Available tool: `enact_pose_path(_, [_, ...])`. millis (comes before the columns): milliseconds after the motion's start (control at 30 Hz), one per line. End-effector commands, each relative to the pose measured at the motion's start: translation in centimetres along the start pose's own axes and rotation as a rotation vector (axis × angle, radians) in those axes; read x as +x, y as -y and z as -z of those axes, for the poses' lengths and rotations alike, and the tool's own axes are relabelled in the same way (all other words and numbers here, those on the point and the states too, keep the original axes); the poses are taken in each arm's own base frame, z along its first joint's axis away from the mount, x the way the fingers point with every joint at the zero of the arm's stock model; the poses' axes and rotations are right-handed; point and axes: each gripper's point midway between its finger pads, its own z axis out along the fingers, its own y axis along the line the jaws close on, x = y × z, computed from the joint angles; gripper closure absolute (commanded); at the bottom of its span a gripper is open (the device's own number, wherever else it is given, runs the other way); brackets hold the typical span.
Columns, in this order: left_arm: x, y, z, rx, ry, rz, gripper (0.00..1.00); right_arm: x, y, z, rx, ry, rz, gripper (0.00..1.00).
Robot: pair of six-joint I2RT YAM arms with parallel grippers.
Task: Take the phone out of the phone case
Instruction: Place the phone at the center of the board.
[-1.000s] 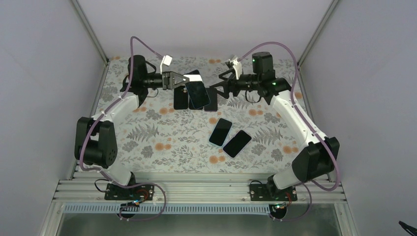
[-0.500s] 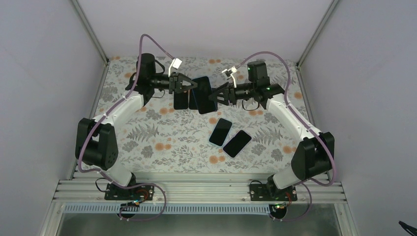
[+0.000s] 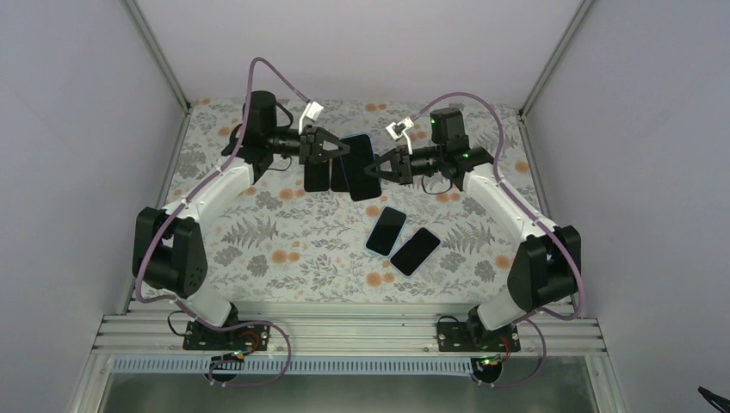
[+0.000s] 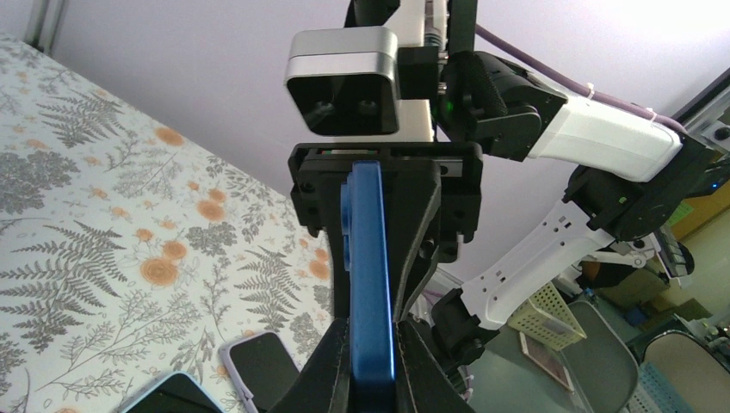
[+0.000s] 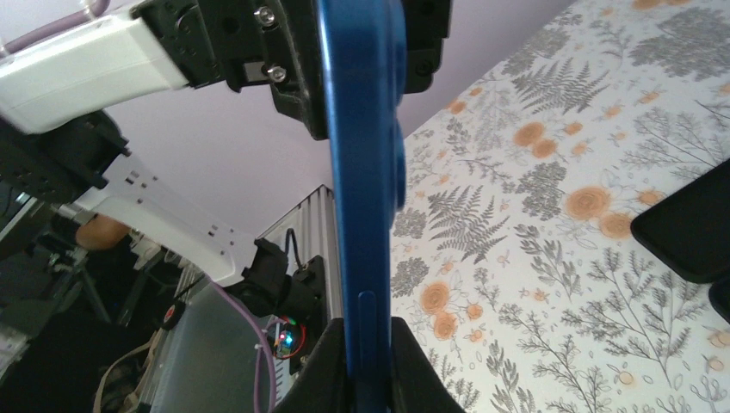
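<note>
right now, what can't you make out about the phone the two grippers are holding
- Whether the phone has started leaving its case: both wrist views show the blue cased phone edge-on; top view too small.
- Dark phones lying under it: partly covered by it and the left gripper in the top view.
- Whether the two loose phones nearer the bases wear cases: too small, top view.

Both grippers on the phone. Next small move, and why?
Probably let go with the left gripper while the right gripper holds firm. Both clamp opposite ends of the phone in mid-air, and the case is not yet off.
</note>
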Motion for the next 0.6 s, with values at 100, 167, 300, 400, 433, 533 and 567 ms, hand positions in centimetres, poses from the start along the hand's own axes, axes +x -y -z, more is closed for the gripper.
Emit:
enact_pose_path(100, [-1.7, 0.7, 0.0, -0.024, 0.008, -0.083, 0.79, 0.0, 0.1, 0.0, -0.026, 0.004, -0.023, 0.96])
enact_pose_path(167, [-1.8, 0.4, 0.0, -0.04, 0.012, -0.081, 0.65, 0.0, 0.4, 0.2, -0.021, 0.01, -0.028, 0.96])
enact_pose_path(300, [-2.3, -0.4, 0.5, -0.087, 0.026, -0.076, 0.25, -0.3, 1.3, 0.9, -0.002, 0.028, -0.052, 0.96])
enact_pose_path(400, [-2.7, -1.1, 1.0, -0.138, 0.04, -0.072, 0.03, -0.4, 2.7, 1.8, 0.039, 0.046, -0.073, 0.96])
enact_pose_path(433, [-2.8, -1.4, 1.2, -0.157, 0.042, -0.07, 0.0, -0.3, 3.3, 2.1, 0.055, 0.051, -0.082, 0.96])
enact_pose_path(533, [-3.4, -2.1, 1.7, -0.224, 0.054, -0.075, 0.0, 0.1, 5.6, 3.0, 0.117, 0.059, -0.123, 0.96])
enact_pose_path(567, [-3.6, -2.4, 1.9, -0.245, 0.058, -0.076, 0.0, 0.2, 6.4, 3.3, 0.138, 0.063, -0.139, 0.96])
